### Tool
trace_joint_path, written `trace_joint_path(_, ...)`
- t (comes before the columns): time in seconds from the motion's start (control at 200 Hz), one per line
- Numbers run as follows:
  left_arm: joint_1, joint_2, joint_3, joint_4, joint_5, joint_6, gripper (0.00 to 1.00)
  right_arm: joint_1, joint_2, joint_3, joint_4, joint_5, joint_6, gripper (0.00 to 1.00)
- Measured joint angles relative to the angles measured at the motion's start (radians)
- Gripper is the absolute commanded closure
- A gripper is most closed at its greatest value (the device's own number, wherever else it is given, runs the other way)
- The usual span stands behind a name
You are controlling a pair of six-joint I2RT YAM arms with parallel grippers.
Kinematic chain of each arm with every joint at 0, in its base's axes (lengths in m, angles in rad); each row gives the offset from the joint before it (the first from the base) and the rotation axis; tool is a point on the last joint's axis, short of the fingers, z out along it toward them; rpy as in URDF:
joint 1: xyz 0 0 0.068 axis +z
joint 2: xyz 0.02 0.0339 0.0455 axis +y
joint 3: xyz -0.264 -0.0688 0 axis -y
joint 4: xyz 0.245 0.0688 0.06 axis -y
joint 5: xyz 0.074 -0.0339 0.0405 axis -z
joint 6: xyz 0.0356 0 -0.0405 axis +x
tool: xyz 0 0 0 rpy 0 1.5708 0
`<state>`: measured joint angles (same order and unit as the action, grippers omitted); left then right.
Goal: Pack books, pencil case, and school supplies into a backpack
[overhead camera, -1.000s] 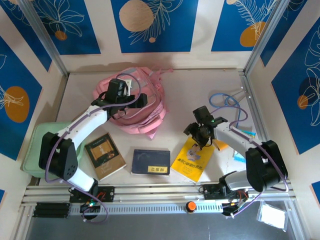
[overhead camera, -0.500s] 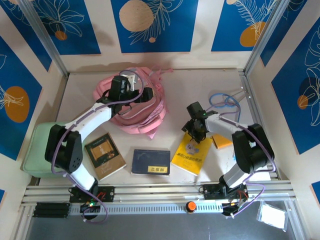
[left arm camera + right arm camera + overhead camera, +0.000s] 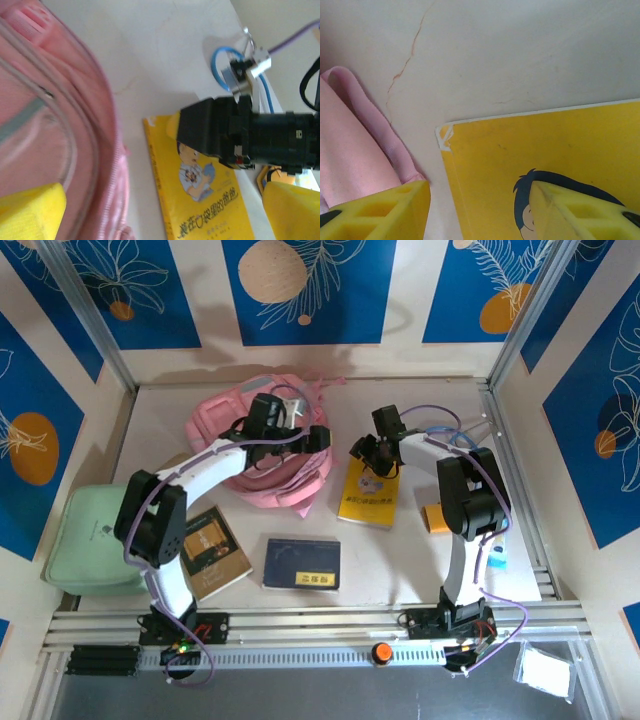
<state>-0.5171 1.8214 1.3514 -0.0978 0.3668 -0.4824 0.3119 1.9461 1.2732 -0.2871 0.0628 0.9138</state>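
The yellow book lies flat on the desk just beside the pink backpack, the right fingers stand apart astride its edge, and the left fingers stand wide apart over the backpack's side.

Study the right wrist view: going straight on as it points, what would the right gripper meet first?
Probably the yellow book: its corner lies flat on the table between the open fingers of the right gripper. The pink backpack sits off to one side. Depth is unclear.
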Motion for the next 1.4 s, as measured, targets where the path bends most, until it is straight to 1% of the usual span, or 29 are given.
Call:
trace_joint_path(0.08,-0.032,0.027,0.028,-0.029,0.0,-0.012,0.01,-0.002,-0.037,-0.019,-0.017,0.0,-0.029,0.42)
trace_joint_path(0.21,-0.087,0.053,0.053,-0.069,-0.001,-0.023,0.0,-0.017,-0.168,-0.074,-0.072,0.013,-0.061,0.42)
trace_joint_path(0.315,-0.135,0.066,0.057,-0.082,-0.001,-0.033,0.0,-0.046,-0.266,-0.126,-0.1,0.042,-0.072,0.41)
trace_joint_path(0.415,-0.177,0.087,0.059,-0.083,-0.005,-0.034,0.0,-0.074,-0.307,-0.186,-0.132,0.08,-0.073,0.41)
trace_joint_path(0.515,-0.206,0.121,0.068,-0.082,-0.01,-0.042,0.02,-0.097,-0.309,-0.238,-0.178,0.099,-0.073,0.43)
trace_joint_path(0.585,-0.22,0.143,0.069,-0.079,-0.013,-0.053,0.06,-0.103,-0.309,-0.255,-0.222,0.11,-0.081,0.5)
trace_joint_path(0.64,-0.229,0.161,0.069,-0.072,-0.021,-0.071,0.07,-0.103,-0.307,-0.255,-0.247,0.118,-0.089,0.57)
trace_joint_path(0.775,-0.238,0.199,0.071,-0.066,-0.036,-0.097,0.08,-0.103,-0.299,-0.254,-0.267,0.117,-0.125,0.62)
trace_joint_path(0.895,-0.239,0.22,0.091,-0.076,-0.067,-0.111,0.11,-0.103,-0.266,-0.251,-0.267,0.117,-0.162,0.65)
trace_joint_path(1.035,-0.239,0.249,0.137,-0.084,-0.093,-0.136,0.21,-0.114,-0.232,-0.247,-0.262,0.101,-0.208,0.68)
trace_joint_path(1.075,-0.239,0.258,0.15,-0.09,-0.105,-0.145,0.26,-0.119,-0.227,-0.245,-0.261,0.089,-0.218,0.69)
trace_joint_path(1.13,-0.24,0.268,0.163,-0.099,-0.121,-0.174,0.3,-0.125,-0.22,-0.24,-0.26,0.074,-0.237,0.71)
trace_joint_path(1.255,-0.243,0.291,0.188,-0.117,-0.148,-0.232,0.32,-0.13,-0.208,-0.232,-0.26,0.057,-0.257,0.71)
trace_joint_path(1.4,-0.245,0.351,0.282,-0.187,-0.17,-0.271,0.36,-0.136,-0.199,-0.223,-0.264,0.042,-0.272,0.71)
